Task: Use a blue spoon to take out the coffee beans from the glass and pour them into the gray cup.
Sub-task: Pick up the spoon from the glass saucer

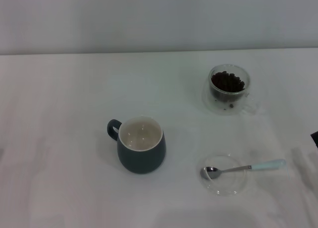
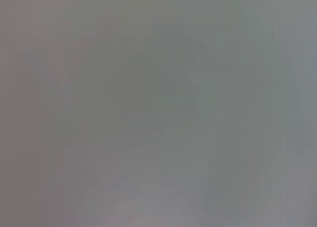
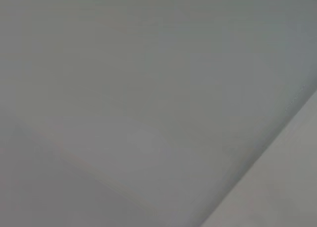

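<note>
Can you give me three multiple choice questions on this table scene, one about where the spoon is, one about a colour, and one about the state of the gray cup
1. Where does the blue spoon lie?
A. inside the glass
B. with its bowl on the shallow clear dish, handle pointing to the robot's right
C. inside the gray cup

2. What colour is the inside of the gray cup?
A. white
B. black
C. red

3. What state is the gray cup in?
A. tipped on its side
B. upright and full of beans
C. upright with no beans in it

Answers:
1 B: the metal bowl rests on the dish and the pale handle sticks out past its rim.
2 A: the inner wall is white.
3 C: its inside is bare; the coffee beans all sit in the glass.
</note>
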`<state>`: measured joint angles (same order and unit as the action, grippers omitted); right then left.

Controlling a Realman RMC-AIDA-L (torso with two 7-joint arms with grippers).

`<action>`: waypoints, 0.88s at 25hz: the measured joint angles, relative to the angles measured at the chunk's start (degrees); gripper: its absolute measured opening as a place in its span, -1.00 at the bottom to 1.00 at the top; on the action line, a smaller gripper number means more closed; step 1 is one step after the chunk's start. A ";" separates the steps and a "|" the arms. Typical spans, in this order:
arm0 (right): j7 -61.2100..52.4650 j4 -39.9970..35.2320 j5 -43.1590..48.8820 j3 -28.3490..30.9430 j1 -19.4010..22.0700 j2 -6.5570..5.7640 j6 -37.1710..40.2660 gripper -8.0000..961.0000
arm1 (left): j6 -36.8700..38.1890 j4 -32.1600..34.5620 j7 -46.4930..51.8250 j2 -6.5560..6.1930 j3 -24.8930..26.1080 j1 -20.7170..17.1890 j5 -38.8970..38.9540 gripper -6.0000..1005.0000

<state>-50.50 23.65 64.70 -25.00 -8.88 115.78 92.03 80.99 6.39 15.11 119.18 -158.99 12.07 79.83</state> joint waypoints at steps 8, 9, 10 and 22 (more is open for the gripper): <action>5.52 4.49 3.94 4.15 -0.39 0.15 -3.65 0.66 | -0.04 -0.07 0.01 0.00 -0.01 0.78 0.15 0.72; 5.93 4.79 4.99 5.04 -0.43 0.18 -4.76 0.65 | -0.06 -0.07 0.01 0.00 0.00 0.91 0.16 0.72; 6.32 5.06 6.77 6.29 -0.47 0.21 -6.29 0.65 | -0.06 -0.07 0.01 0.00 0.00 0.91 0.16 0.72; 6.52 5.54 12.92 9.39 -0.96 0.23 -11.27 0.55 | -0.23 -0.07 0.00 0.00 0.00 1.90 0.15 0.72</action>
<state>-43.97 29.20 77.62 -15.61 -9.85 116.01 80.75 80.76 6.32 15.11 119.18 -158.99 13.97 79.98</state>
